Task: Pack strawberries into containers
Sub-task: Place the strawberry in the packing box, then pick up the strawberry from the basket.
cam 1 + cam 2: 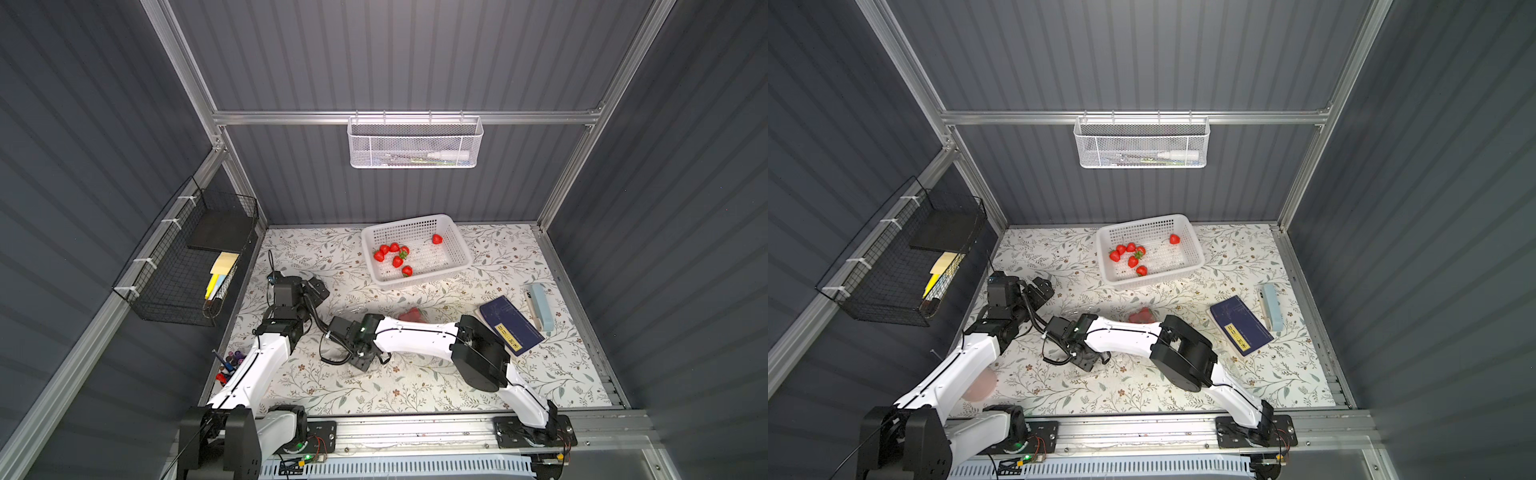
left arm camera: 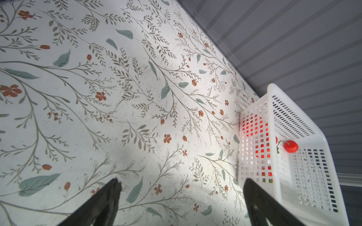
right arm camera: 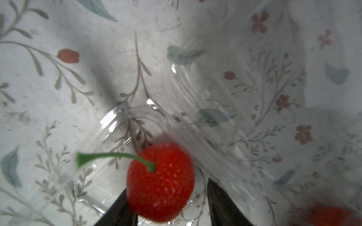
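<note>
Several red strawberries (image 1: 395,253) (image 1: 1131,253) lie in the white perforated basket (image 1: 405,222) (image 1: 1142,222) at the back. In the right wrist view one strawberry (image 3: 160,182) with a green stem rests inside a clear container (image 3: 117,117). My right gripper (image 3: 167,187) points down over it, open, with a gap between the berry and one finger. A blurred second berry (image 3: 329,215) shows nearby. More red berries sit in a clear container (image 1: 413,314) (image 1: 1142,316) behind my right forearm. My left gripper (image 2: 181,181) (image 1: 318,286) stands wide open and empty, left of the basket (image 2: 274,117).
A dark blue book (image 1: 511,324) and a pale blue case (image 1: 542,305) lie at the right. A cup of pens (image 1: 230,361) stands by the left edge. A black wire rack (image 1: 187,257) hangs on the left wall and a white mesh basket (image 1: 415,141) on the back wall.
</note>
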You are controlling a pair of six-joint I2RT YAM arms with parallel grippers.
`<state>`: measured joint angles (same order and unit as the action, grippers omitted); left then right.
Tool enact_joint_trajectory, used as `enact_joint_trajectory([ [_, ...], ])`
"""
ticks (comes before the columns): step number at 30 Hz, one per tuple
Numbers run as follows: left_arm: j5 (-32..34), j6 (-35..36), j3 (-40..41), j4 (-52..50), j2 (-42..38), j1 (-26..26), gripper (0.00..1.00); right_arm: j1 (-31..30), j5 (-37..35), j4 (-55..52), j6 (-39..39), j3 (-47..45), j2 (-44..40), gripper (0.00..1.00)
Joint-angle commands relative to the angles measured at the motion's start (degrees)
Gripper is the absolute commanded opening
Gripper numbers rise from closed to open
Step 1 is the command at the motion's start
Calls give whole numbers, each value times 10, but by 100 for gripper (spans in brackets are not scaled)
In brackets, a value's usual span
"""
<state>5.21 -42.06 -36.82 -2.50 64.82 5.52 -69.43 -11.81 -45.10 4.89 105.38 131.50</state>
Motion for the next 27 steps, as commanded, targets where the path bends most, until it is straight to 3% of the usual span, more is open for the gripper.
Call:
enact_joint_trajectory([
  [1,-23,3,8,19,4,3,99,11,-47,-3,-12,-24,11,55],
  [17,-38,9,-22,59,46,2,99,116,113,104,10,-162,-221,60],
  [27,-55,17,-42,95,98,-1,99,217,128,113,-3,-139,-258,59],
])
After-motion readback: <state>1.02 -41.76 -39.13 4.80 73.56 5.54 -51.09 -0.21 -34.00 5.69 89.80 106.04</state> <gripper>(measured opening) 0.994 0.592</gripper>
